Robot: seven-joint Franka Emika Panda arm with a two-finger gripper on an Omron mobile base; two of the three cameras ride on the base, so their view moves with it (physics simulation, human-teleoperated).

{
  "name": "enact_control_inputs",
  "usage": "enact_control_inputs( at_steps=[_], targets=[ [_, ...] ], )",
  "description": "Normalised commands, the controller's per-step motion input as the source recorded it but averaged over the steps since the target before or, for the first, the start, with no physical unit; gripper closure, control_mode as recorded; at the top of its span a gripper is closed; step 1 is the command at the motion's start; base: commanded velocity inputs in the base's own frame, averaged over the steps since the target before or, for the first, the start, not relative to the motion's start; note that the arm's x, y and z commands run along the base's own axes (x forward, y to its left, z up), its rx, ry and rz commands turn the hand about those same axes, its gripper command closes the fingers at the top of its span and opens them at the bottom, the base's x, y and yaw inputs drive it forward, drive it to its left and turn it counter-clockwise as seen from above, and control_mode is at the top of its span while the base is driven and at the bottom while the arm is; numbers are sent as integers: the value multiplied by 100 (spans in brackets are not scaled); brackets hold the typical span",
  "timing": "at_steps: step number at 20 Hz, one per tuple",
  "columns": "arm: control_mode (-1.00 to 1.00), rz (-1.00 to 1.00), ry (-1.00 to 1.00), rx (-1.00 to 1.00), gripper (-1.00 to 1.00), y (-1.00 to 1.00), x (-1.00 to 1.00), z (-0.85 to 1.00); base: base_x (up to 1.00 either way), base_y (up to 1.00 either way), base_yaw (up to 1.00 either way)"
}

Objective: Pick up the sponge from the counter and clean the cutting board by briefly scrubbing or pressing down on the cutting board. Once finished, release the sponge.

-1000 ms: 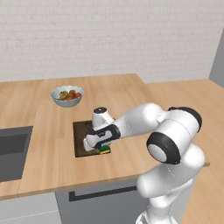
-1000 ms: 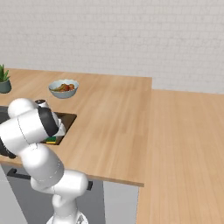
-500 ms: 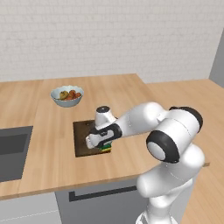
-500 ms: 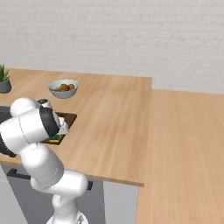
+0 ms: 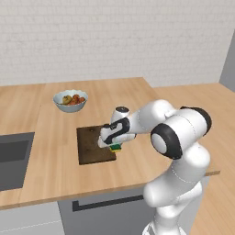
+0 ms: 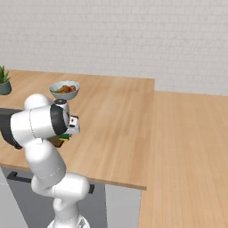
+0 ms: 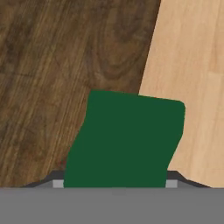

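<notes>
The dark brown cutting board [image 5: 92,148] lies on the light wooden counter [image 5: 55,176] in front of the arm. My gripper [image 5: 113,144] is low over the board's right edge, shut on the green-and-yellow sponge [image 5: 115,148]. In the hand view the sponge's green top [image 7: 127,140] sits between the fingertips [image 7: 173,178], straddling the line where the cutting board [image 7: 65,65] meets the counter [image 7: 192,78]. From the right base view the sponge [image 6: 65,137] peeks out beside the hand, and the arm hides most of the board.
A white bowl of fruit [image 5: 69,100] stands behind the board. The grey sink basin [image 5: 13,158] is set in the counter at the left. A potted plant [image 6: 4,81] stands far left. The counter's front edge runs close below the board.
The gripper has slid to the right across the cutting board with the sponge still in it, ending at the board's right edge.
</notes>
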Motion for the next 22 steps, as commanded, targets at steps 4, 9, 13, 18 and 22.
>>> enact_control_inputs(
  at_steps=[4,9,13,18,22],
  targets=[
    [-100,15,0,0,100,9,56,3,0,0,0],
    [-100,18,0,0,100,11,72,4,0,0,0],
    [-100,16,0,0,100,1,66,0,0,0,0],
    [-100,15,0,0,100,5,60,0,0,0,0],
    [-100,16,0,0,100,15,46,0,0,0,0]
  ],
)
